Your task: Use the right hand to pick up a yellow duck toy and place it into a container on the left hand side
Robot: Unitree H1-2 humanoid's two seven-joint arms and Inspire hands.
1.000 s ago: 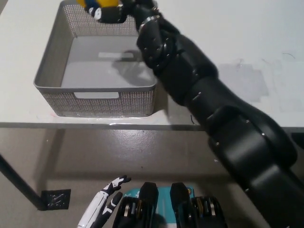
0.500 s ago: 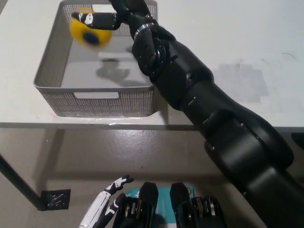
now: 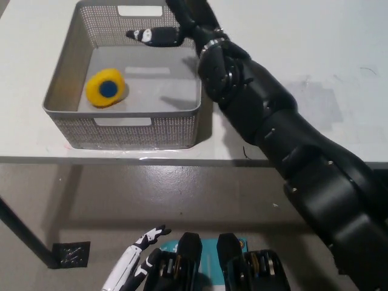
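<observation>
The yellow duck toy (image 3: pixel 106 88), showing a blue spot, lies on the floor of the grey mesh container (image 3: pixel 73 66), near its left wall. My black right hand (image 3: pixel 167 31) is above the container's back right corner, open, fingers stretched left and holding nothing. It is well apart from the duck. My white left hand (image 3: pixel 134 262) rests low at the bottom left, below the table edge, fingers apart.
The container stands on a white table (image 3: pixel 303 60) close to its front edge (image 3: pixel 182 160). My right arm crosses the table from the bottom right. Bare tabletop lies right of the container. Floor shows below the table.
My right hand let go of the duck. It dropped from the hand to the container floor at the left. The hand has drawn back to the right.
</observation>
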